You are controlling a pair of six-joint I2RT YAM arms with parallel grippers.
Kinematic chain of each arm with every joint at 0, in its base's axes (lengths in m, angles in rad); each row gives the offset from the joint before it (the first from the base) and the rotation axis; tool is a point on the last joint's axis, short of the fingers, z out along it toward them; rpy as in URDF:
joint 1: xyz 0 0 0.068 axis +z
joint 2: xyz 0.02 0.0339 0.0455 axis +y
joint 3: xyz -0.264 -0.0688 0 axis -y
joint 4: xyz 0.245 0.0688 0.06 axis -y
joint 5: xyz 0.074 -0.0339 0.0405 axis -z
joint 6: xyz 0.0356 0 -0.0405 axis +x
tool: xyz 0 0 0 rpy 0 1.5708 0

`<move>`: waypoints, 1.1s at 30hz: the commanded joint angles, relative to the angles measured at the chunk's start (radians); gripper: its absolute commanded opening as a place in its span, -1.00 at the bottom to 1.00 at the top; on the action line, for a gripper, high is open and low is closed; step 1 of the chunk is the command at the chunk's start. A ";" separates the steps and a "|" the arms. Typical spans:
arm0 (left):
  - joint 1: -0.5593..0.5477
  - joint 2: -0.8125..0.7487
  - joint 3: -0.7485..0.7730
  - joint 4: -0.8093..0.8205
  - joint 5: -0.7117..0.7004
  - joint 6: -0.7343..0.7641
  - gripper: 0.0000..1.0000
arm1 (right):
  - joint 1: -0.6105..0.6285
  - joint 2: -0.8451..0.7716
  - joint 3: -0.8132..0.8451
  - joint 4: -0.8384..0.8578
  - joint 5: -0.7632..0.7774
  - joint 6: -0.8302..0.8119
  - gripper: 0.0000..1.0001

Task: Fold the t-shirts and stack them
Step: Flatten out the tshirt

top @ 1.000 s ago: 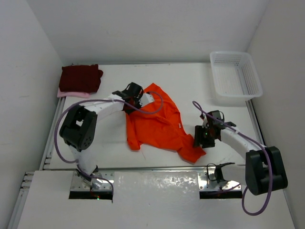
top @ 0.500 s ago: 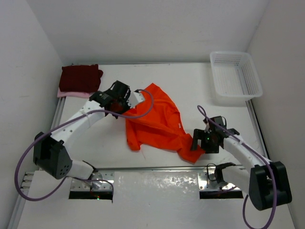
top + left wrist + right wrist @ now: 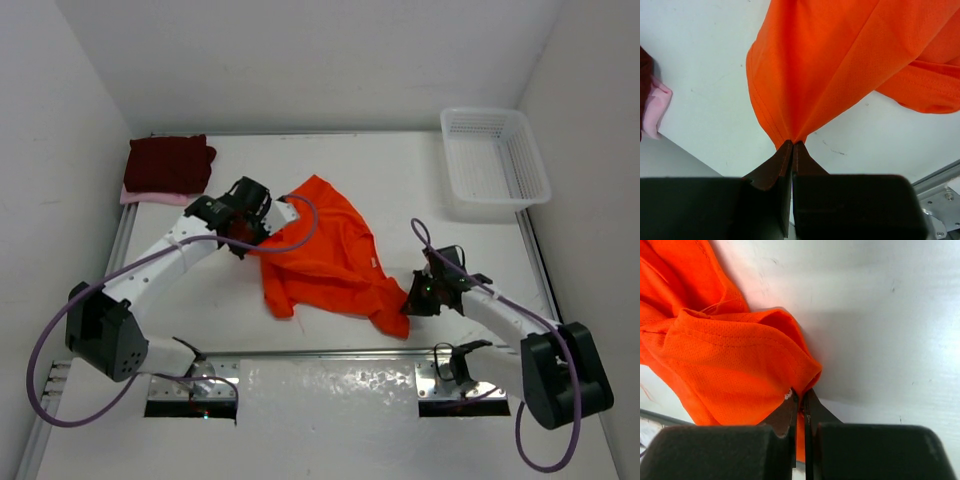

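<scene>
At the far left corner of the counter (image 3: 400, 180), the maroon t-shirt (image 3: 168, 163) lies folded on top of the pink t-shirt (image 3: 150, 197), of which only a strip shows along the near edge. The pair looks like the start of the stack, parked there to leave the middle free for working.

Just to their right, the left pincer (image 3: 792, 146) is pinched tight on a gathered point of the orange t-shirt (image 3: 325, 255). In the left wrist view the cloth fans out from the closed tips in taut pleats, so the arm appears to be drawing that side away from the rest. Whether it holds a hem or a sleeve I cannot tell.

The orange t-shirt lies crumpled in the middle of the counter, not yet flat or folded.

At its near right corner, the right pincer (image 3: 801, 396) is clamped narrow on a stitched edge of the same shirt, low against the counter. With one grip on each side, the likely purpose is to stretch the shirt open between the arms so that it can be laid flat before folding.

At the far right, well apart from the cloth, stands the white lattice basket (image 3: 495, 160).
</scene>
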State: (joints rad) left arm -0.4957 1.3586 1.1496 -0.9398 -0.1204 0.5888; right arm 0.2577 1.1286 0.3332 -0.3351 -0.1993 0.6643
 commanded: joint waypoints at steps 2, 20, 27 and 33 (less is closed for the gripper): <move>0.014 -0.024 0.007 0.080 -0.085 0.000 -1.00 | -0.050 0.007 0.036 0.082 0.126 -0.029 -1.00; 0.256 0.470 0.943 0.669 -0.062 0.132 -1.00 | -0.196 0.607 1.600 0.060 0.169 -0.292 -1.00; 0.256 0.286 0.572 0.584 0.040 0.270 -1.00 | -0.193 0.289 0.991 0.228 0.086 -0.344 -1.00; 0.253 0.114 0.138 0.421 0.054 0.359 -1.00 | -0.086 -0.010 0.394 0.274 0.093 -0.381 -1.00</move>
State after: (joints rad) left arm -0.2417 1.5234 1.4292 -0.4129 -0.0868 0.8795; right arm 0.1009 1.2301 0.9257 -0.1200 -0.0891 0.3241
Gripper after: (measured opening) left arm 0.004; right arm 0.003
